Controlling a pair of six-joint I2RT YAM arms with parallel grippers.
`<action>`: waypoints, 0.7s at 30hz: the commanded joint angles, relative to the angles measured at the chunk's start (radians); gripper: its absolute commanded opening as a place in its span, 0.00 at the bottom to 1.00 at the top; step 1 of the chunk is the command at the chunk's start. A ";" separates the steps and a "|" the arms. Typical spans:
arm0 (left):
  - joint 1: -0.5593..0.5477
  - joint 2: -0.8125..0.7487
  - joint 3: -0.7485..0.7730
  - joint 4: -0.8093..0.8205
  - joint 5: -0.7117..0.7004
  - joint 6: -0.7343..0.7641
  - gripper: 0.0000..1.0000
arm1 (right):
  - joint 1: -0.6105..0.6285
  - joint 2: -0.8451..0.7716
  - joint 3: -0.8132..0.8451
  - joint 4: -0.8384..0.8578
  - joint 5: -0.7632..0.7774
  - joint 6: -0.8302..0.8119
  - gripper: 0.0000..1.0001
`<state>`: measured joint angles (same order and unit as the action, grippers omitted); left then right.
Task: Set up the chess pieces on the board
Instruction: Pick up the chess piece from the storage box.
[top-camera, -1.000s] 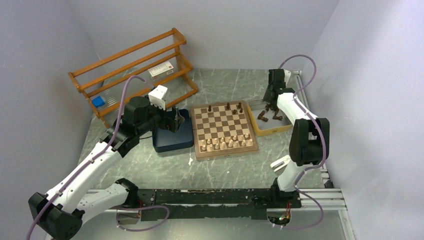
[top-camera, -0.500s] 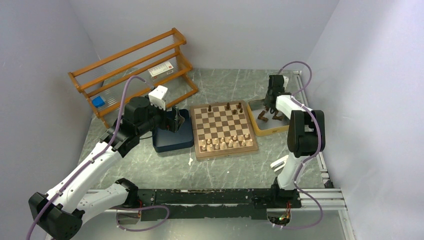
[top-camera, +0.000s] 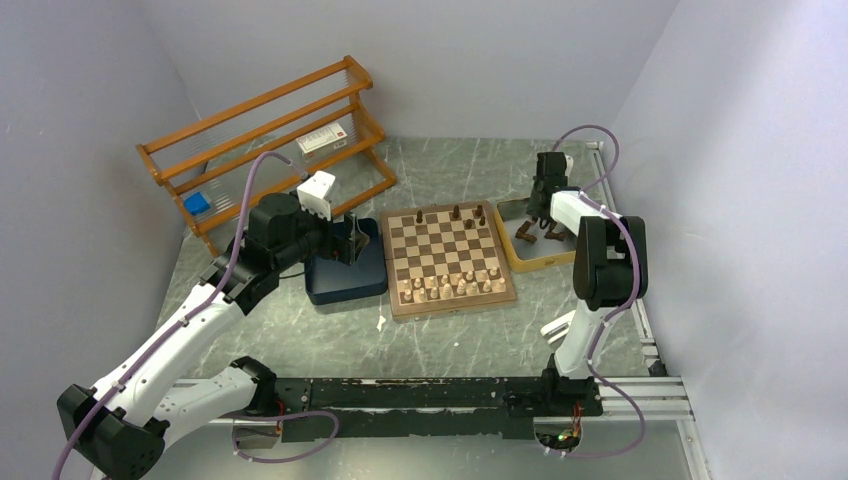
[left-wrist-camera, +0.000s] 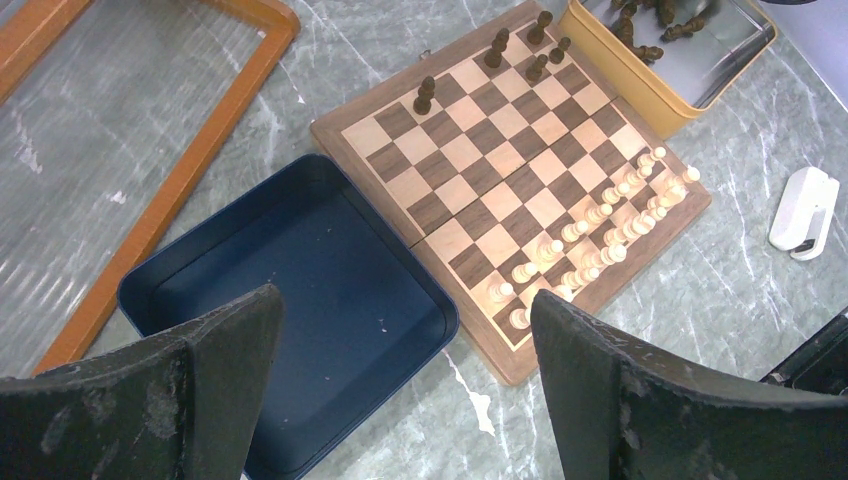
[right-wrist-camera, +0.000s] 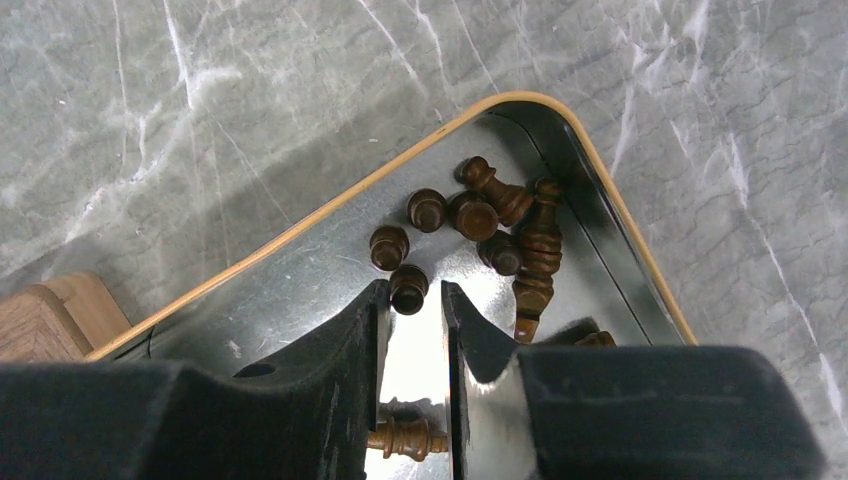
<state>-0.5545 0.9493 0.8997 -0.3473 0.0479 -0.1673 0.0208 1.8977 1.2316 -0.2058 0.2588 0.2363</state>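
Right gripper (right-wrist-camera: 413, 296) nose-down in yellow tray (right-wrist-camera: 300, 224), jaws astride a dark pawn (right-wrist-camera: 408, 287).

One board (top-camera: 448, 258) is lying on the table (top-camera: 440, 340), with five dark chess pieces (left-wrist-camera: 425, 95) standing near its far edge. Pale chess pieces (left-wrist-camera: 600, 213) are standing in two rows along its near edge, seemingly eight to a row, though they are crowding too closely for a sure count. One yellow tray (left-wrist-camera: 622, 80) off the board's right edge is holding at least eight more dark pieces. One blue tray (left-wrist-camera: 300, 290) is sitting off the left edge. One wooden rack (top-camera: 262, 105) at the table's far left corner is carrying one white box (top-camera: 323, 140) and one blue block (top-camera: 197, 203). One small white object (left-wrist-camera: 803, 208) is lying near the board's near right corner.
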 joint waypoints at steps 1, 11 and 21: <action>-0.008 -0.004 -0.007 0.019 0.003 0.014 0.98 | -0.010 0.028 0.005 0.019 -0.003 -0.014 0.29; -0.008 -0.003 -0.007 0.022 0.007 0.013 0.98 | -0.010 0.046 0.020 0.004 0.003 -0.021 0.26; -0.008 -0.003 -0.007 0.024 0.009 0.013 0.98 | -0.007 0.031 0.024 -0.004 0.012 -0.024 0.17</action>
<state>-0.5545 0.9493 0.8997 -0.3470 0.0479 -0.1673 0.0208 1.9316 1.2331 -0.2070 0.2539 0.2214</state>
